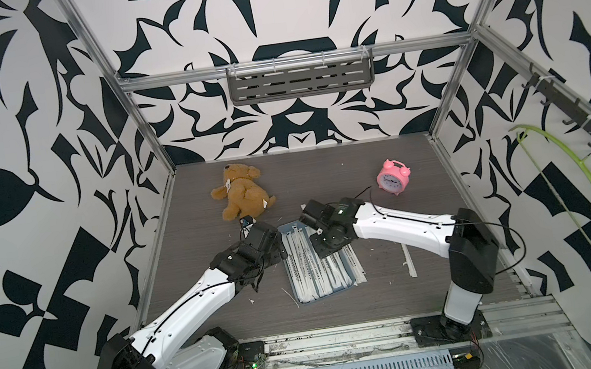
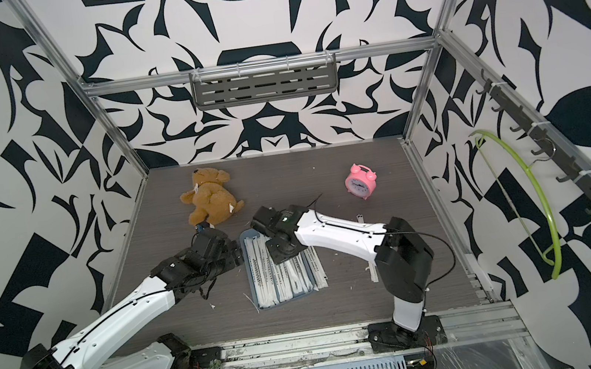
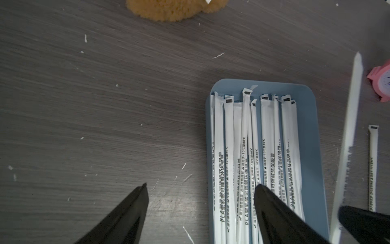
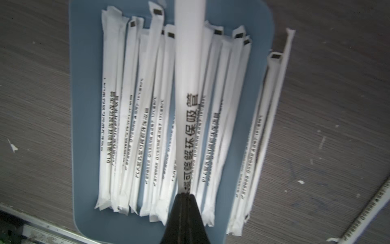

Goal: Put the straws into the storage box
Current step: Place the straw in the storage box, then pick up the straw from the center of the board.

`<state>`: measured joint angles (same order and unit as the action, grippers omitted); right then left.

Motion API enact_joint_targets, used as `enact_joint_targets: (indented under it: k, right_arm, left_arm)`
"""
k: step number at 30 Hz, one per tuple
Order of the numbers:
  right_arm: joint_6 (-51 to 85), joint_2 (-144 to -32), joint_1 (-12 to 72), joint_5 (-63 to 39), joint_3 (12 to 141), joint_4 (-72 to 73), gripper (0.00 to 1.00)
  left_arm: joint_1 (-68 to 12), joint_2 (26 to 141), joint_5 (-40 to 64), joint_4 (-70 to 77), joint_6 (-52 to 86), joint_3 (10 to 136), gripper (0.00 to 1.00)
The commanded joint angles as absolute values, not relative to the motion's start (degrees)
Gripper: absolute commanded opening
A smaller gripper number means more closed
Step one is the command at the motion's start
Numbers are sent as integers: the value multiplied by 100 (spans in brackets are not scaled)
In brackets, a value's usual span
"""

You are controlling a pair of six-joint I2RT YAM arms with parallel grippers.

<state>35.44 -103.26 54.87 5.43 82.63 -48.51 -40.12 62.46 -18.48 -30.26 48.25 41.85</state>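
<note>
Blue-grey storage box [image 4: 84,105]: shallow plastic tray, smooth matte, rounded corners, low rim. It's sitting mid-table [image 1: 197,245] on dark grey woodgrain laminate that's carrying white paper scraps [image 3: 85,38].

The straws [image 4: 147,105] are lying lengthwise in it, side by side & overlapping. Each is long and thin in a flat white paper wrapper w/ crimped ends, a small black square near one tip and dark print running along it. They're covering most of the floor, w/ bare plastic showing round the edges. A few outer straws [image 4: 272,126] are lying along the rim on the R arm's side, partly on the table. A loose straw [image 1: 409,261] is lying on the table well apart from the tray, nearer the R arm's base.

R gripper [image 4: 185,194]: black tapered fingers are pressing together on a single straw [image 4: 187,84], which is sticking out above the pile.

L gripper [image 3: 201,185]: jaws are standing wide apart & gripping nothing, one finger over bare table, the other over the tray's straws.

A fuzzy tan teddy bear [image 1: 243,194] is lying back left. A glossy pink twin-bell alarm clock [image 1: 393,176] is standing back right.
</note>
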Motion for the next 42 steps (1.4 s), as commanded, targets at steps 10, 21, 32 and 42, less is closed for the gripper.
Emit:
enact_joint_targets:
  k: [10,21,32,42]
  right_arm:
    - [4586,-11320,5900,652,8634,-4602,1]
    - [4479,-11214,5924,465,8659,-4692,24]
    - [4072,-10249,5416,507,8398,-4853,25]
    - [3221,-9357,4021,280,7027,-4716,26]
  left_arm:
    - [-4001,6082,-1904,-3081,4869,3951,86]
    - [-4003,6083,-1908,-3094,4786,4040,86]
    - [-3999,6427,-1765,-2827,4540,4408,86]
    - [-4008,6747,-1627,-2387,4362,4673,86]
